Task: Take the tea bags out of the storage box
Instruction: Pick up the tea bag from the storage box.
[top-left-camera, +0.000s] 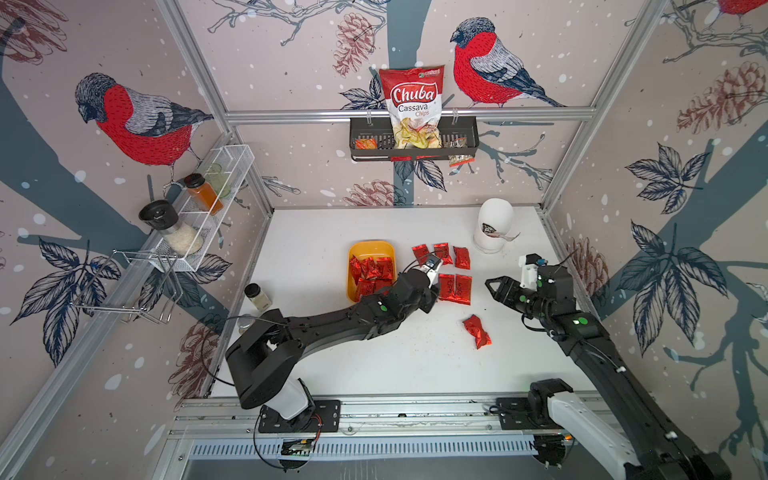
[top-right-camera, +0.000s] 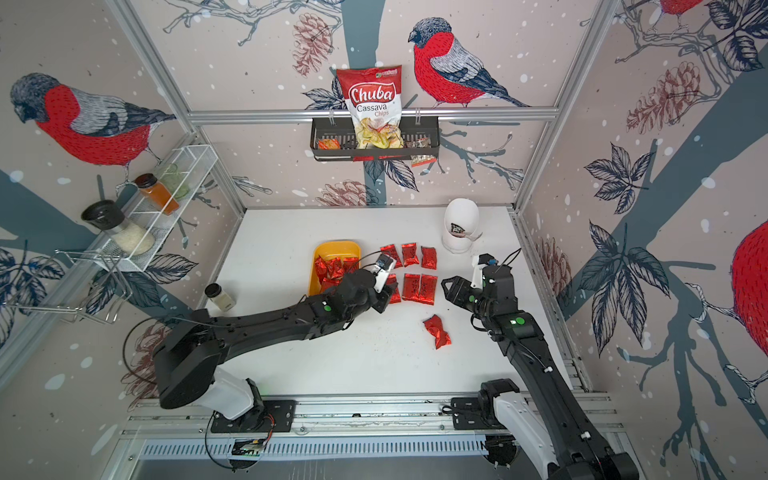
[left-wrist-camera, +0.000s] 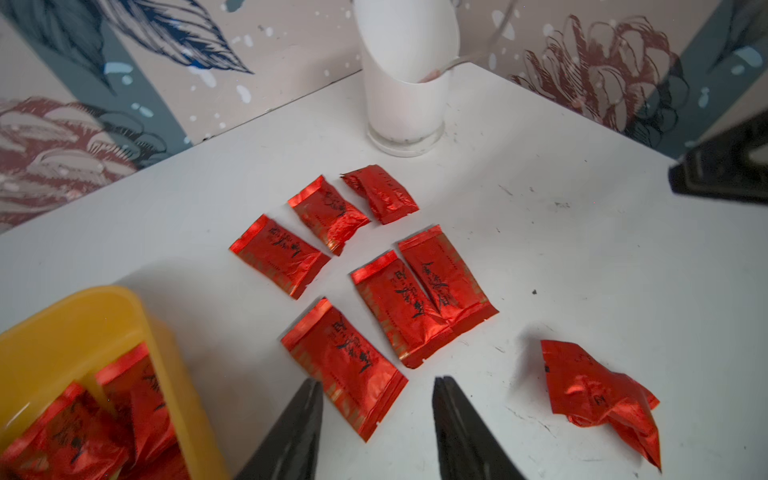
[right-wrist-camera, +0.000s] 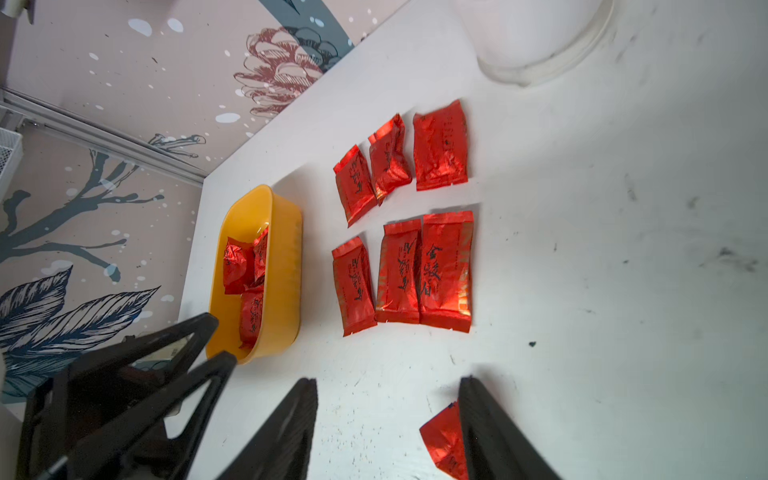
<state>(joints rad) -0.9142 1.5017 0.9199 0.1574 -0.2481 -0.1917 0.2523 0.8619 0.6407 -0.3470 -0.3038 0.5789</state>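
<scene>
The yellow storage box (top-left-camera: 371, 249) (top-right-camera: 336, 247) sits left of centre on the white table, with several red foil tea bags (top-left-camera: 372, 270) (right-wrist-camera: 239, 266) piled in it. Six more tea bags (left-wrist-camera: 409, 307) (right-wrist-camera: 444, 270) lie flat in two rows to its right. Another, crumpled, tea bag (top-left-camera: 477, 331) (left-wrist-camera: 598, 395) lies nearer the front. My left gripper (left-wrist-camera: 376, 386) is open well above the near-left bag of the rows (left-wrist-camera: 345, 365), holding nothing. My right gripper (top-left-camera: 490, 287) (right-wrist-camera: 388, 384) is open over bare table right of the rows, with the crumpled bag beside one finger.
A white cup-like container (top-left-camera: 494, 226) stands at the back right. A small jar (top-left-camera: 257, 297) stands on the table by the left wall. On the back wall a black basket (top-left-camera: 465, 133) holds the Chuba chips bag (top-left-camera: 413, 104). A white wire rack (top-left-camera: 216, 199) hangs left.
</scene>
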